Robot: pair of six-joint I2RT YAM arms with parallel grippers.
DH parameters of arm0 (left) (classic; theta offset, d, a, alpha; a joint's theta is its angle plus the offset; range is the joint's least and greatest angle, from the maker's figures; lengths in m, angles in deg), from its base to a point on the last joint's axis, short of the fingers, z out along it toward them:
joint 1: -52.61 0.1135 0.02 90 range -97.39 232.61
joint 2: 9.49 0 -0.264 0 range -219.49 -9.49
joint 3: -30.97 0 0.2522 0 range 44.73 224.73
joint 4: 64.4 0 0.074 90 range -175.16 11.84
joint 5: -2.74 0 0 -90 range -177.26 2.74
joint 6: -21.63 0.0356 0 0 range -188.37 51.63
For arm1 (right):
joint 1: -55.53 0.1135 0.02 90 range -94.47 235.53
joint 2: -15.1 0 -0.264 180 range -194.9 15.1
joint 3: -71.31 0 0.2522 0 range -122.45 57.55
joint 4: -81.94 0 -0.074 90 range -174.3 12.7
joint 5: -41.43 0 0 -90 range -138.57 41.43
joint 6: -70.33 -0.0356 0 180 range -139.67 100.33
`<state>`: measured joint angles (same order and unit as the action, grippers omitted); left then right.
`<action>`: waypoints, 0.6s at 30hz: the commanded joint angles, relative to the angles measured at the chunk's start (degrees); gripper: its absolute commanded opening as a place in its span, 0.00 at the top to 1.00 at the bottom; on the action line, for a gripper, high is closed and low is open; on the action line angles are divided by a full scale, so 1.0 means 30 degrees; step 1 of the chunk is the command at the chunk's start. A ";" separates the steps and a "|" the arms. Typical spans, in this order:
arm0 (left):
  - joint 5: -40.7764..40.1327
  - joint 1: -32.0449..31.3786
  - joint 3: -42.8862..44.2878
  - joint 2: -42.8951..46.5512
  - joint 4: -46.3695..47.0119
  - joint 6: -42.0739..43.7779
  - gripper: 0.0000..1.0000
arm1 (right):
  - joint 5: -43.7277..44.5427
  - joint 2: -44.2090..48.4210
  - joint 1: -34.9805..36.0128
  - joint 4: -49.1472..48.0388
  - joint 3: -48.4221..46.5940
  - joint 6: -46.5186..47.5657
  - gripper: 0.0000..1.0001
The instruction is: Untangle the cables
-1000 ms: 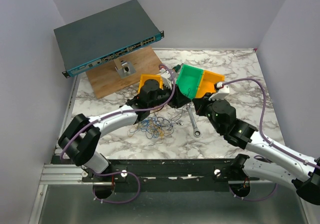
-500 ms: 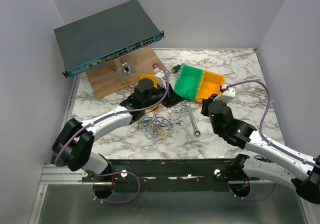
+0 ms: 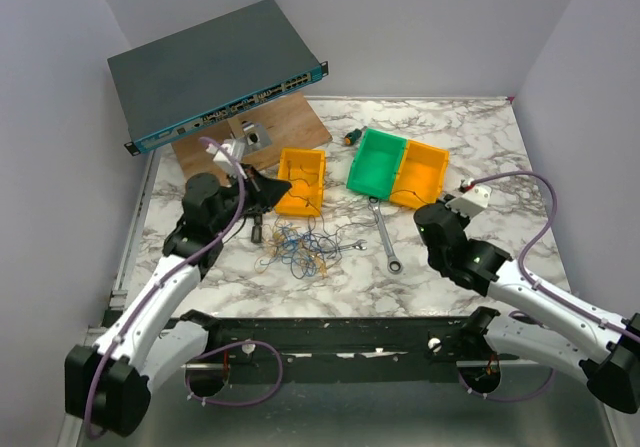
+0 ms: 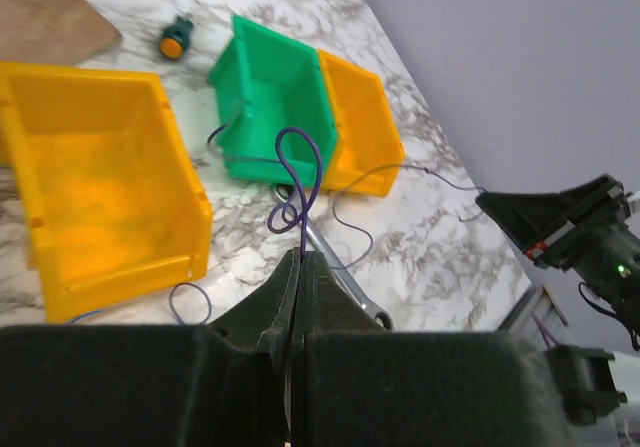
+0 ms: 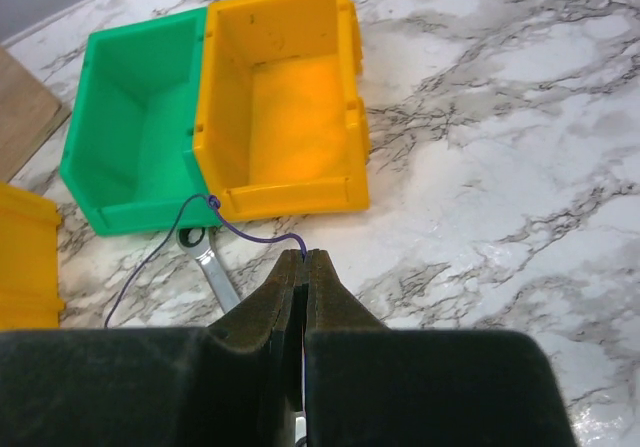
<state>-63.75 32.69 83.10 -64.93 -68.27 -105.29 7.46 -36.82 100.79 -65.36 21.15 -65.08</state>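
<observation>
**Marble, metal and a knot half-opened**

Marble-patterned table [image 3: 470, 137] carries everything. At its far left corner sit a dark network switch [image 3: 215, 72] and the wooden board [image 3: 205, 162] under it. Next down in size are three bins in a loose row: the left yellow bin [image 3: 302, 180], the green bin [image 3: 378, 159] and the right yellow bin [image 3: 425, 172]. A silver wrench [image 3: 385, 237] lies just in front of the green one.

The cables [image 3: 300, 249] lie as a loose tangle of blue, yellow and orange on the bare table. They sit in front of the left yellow bin, between the two arms and beside the wrench.

The left gripper [image 4: 299, 257] has its jaws pressed together on a looped strand [image 4: 300, 167] of blue-violet wire, which curls up out of the tips. The right gripper [image 5: 304, 257] is likewise clamped tight, on a thin strand [image 5: 250, 235] that runs off toward the green bin's corner. Whether both hold the same wire I cannot tell.

This looks like the pulling-apart step, with each arm holding a wire and the heap lying between them. The next move probably calls for drawing the two grips slowly away from each other. Tension should stay low, so that the hair-thin wire slides free of the heap rather than cinching the knot or dragging the whole bundle along.
</observation>
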 commanded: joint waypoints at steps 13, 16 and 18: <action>-0.6465 0.1048 0.4766 0.6516 -0.8790 0.3379 1.00 | 0.1436 0.0844 -0.0290 0.2670 -0.0614 -0.2005 0.99; -1.0316 0.1711 0.7131 0.6745 -1.1612 0.3911 1.00 | 0.3669 0.1312 -0.0305 0.5796 -0.1196 -0.4872 0.99; -1.2134 0.2071 0.8371 0.6887 -1.2831 0.4293 1.00 | 0.4915 0.1940 -0.0305 0.7570 -0.1518 -0.6431 0.99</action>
<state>-82.51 36.38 99.82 -46.28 -94.44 -97.10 10.98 -34.35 100.15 -55.89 19.86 -71.81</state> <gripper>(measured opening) 0.009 0.043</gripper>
